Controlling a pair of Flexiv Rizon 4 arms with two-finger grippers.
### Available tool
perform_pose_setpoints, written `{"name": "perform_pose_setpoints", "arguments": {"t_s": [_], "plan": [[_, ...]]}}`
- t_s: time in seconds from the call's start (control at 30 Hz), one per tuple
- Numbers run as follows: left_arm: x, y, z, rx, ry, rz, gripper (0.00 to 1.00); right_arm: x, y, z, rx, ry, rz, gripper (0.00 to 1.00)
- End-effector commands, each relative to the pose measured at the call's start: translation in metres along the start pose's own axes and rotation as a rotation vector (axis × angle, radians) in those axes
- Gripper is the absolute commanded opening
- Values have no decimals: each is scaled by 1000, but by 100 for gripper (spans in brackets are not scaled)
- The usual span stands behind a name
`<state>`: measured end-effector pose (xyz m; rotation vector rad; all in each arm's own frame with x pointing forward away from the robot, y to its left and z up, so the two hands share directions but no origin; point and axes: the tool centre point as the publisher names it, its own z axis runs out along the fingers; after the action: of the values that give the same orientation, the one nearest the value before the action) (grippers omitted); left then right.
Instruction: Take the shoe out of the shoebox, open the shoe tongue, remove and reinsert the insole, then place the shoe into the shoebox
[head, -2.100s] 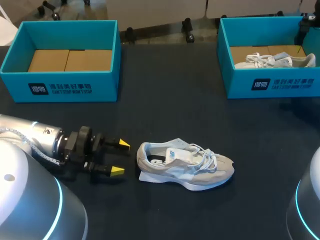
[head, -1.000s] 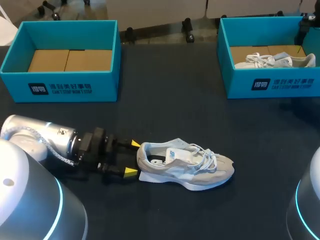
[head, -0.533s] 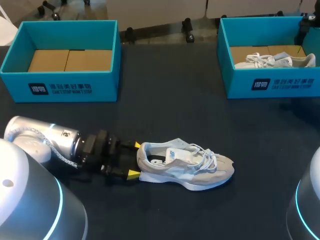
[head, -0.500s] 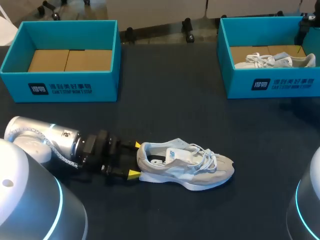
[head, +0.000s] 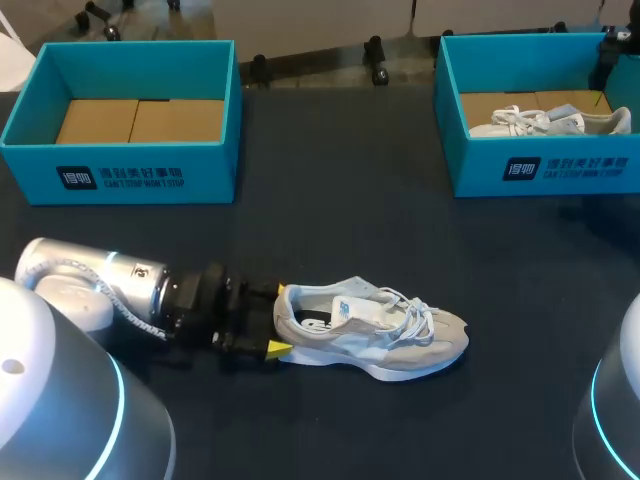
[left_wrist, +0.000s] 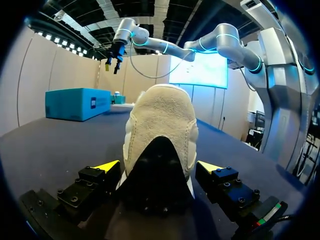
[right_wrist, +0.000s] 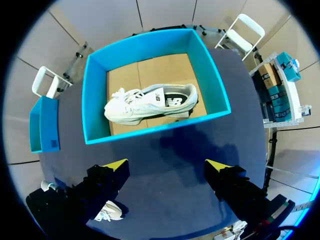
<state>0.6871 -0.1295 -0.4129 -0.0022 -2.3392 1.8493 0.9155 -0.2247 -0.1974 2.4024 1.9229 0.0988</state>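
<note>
A grey and white shoe (head: 372, 325) lies on its sole on the dark table, toe pointing right. My left gripper (head: 278, 320) comes in low from the left, open, with the heel between its yellow tips. In the left wrist view the suede heel (left_wrist: 162, 120) fills the space between the open fingers of the left gripper (left_wrist: 159, 166). My right gripper (right_wrist: 167, 165) hangs open high above the right teal shoebox (right_wrist: 155, 129), which holds a second white shoe (right_wrist: 150, 102). It holds nothing.
An empty teal shoebox (head: 120, 165) with a cardboard floor stands at the back left. The right shoebox (head: 545, 165) stands at the back right, with the white shoe (head: 545, 122) inside.
My left gripper has slid right along the table until its open fingers straddle the shoe's heel. The shoe and the boxes have not moved.
</note>
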Motion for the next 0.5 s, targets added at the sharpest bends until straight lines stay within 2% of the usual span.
{"name": "perform_pose_setpoints", "arguments": {"t_s": [0.03,0.5], "plan": [[-3,1,5,4,-7,-1,100,0,-1,0,-2,0,2,100],[1,0,10,8,-1,2,100,0,-1,0,-2,0,2,100]]}}
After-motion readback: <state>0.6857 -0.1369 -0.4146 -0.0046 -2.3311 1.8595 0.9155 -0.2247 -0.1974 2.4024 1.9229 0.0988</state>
